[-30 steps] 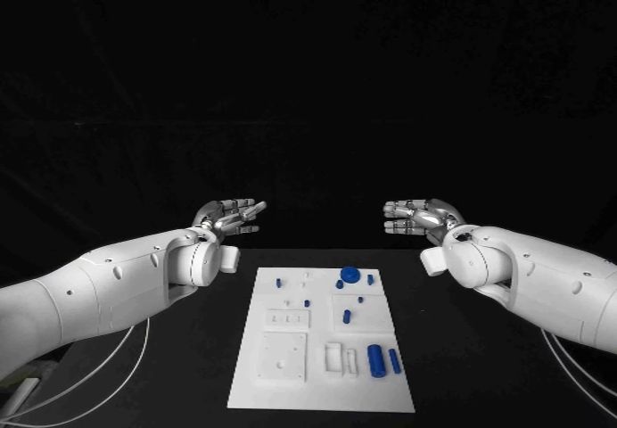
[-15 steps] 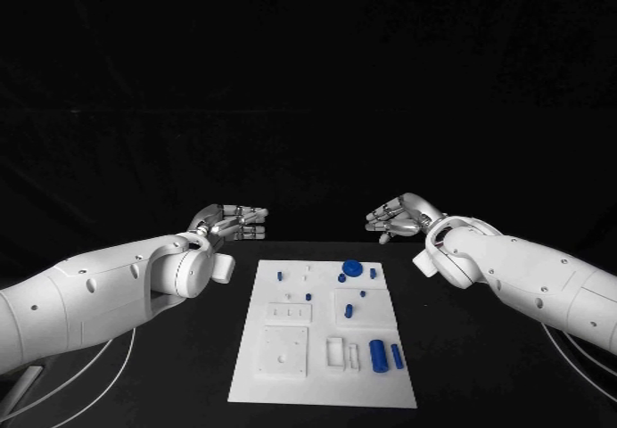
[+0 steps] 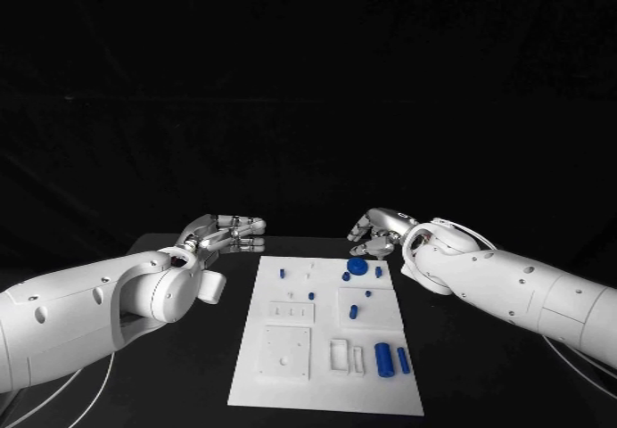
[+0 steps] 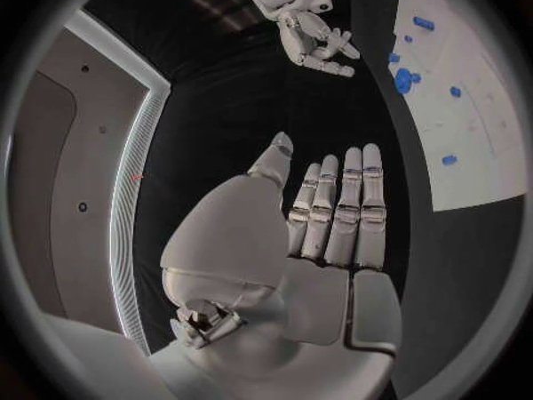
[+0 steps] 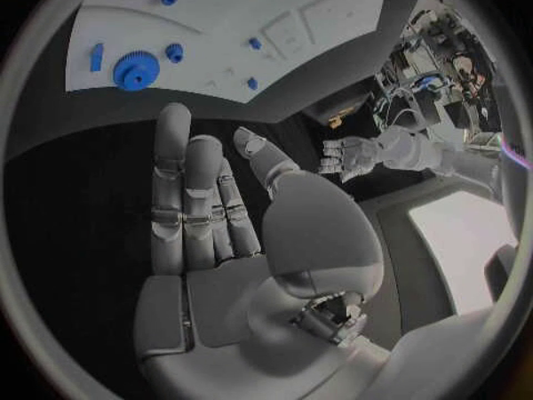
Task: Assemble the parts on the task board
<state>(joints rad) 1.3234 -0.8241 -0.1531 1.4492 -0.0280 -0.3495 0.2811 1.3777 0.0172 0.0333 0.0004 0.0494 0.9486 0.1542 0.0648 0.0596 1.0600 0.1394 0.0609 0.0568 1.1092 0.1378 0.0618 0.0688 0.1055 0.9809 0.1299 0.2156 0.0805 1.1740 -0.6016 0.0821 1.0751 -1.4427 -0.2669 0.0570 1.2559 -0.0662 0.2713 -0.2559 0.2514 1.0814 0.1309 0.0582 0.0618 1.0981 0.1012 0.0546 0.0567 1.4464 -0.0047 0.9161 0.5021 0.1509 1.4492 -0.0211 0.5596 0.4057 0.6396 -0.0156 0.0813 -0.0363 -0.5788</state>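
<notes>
My right hand (image 3: 374, 231) hovers empty, fingers partly curled, just beyond the blue gear (image 3: 357, 266) on the task board (image 3: 322, 374). My left hand (image 3: 226, 232) hangs empty beside the board's far left corner, fingers straight.

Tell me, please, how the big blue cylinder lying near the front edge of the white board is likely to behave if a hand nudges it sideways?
The big blue cylinder lies on its side on the white board, so a sideways push would probably roll it. It looks like rigid plastic, likely stiff and light. A thinner blue pin lies beside it and might get bumped.
</notes>
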